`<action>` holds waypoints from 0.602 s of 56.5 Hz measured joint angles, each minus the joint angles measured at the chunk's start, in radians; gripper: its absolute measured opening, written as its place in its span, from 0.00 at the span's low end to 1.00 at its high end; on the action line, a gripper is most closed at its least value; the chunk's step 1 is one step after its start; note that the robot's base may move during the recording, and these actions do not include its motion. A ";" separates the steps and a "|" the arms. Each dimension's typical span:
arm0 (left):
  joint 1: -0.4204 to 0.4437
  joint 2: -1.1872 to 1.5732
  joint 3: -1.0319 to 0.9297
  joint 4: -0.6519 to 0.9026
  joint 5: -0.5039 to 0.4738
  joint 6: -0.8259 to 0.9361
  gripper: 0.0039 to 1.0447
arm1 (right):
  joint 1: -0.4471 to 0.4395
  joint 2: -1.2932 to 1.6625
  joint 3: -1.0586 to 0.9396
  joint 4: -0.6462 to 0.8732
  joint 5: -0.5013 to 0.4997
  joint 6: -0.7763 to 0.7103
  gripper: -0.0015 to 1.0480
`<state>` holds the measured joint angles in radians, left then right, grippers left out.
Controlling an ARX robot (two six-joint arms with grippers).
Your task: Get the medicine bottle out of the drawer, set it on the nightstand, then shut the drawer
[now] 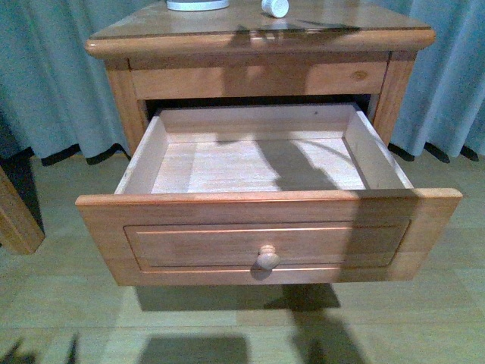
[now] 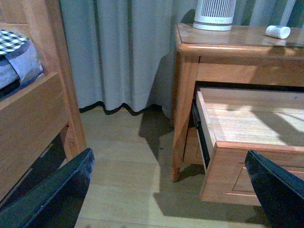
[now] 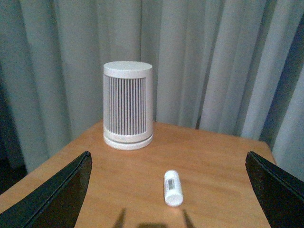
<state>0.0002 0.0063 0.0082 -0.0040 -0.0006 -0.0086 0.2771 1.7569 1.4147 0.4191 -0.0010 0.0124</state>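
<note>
Front view: the drawer [image 1: 189, 246] stands pulled out and bare, with the medicine bottle [image 1: 275, 7] on the nightstand [image 1: 227, 42]. Only closing remains, I judge, which calls for a square push on the drawer front.

Left wrist view: the left gripper [image 2: 168, 154] gapes wide and empty beside the drawer.

Right wrist view: the right gripper [image 3: 168, 154] gapes wide, and the bottle lies just ahead, untouched.

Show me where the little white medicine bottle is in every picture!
Front view: the medicine bottle shows at the top edge, on the nightstand, above the open drawer.
Left wrist view: the medicine bottle lies on its side on the nightstand top, beyond the open drawer.
Right wrist view: it lies on the nightstand top, nearer the camera than the white ribbed appliance.
Shared landmark: that appliance, on the nightstand top in all three.
</note>
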 joint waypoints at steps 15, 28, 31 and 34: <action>0.000 0.000 0.000 0.000 0.000 0.000 0.94 | 0.016 -0.411 -0.588 -0.164 -0.105 0.208 0.56; 0.000 0.000 0.000 0.000 0.000 0.000 0.94 | 0.047 -0.487 -0.888 -0.146 -0.078 0.264 0.18; 0.000 0.000 0.000 0.000 0.000 0.000 0.94 | 0.051 -0.456 -0.937 -0.105 -0.061 0.264 0.10; 0.000 0.000 0.000 0.000 0.000 0.000 0.94 | 0.055 -0.409 -0.968 -0.061 -0.050 0.261 0.02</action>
<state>0.0002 0.0063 0.0082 -0.0040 -0.0006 -0.0086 0.3325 1.3476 0.4465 0.3576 -0.0505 0.2729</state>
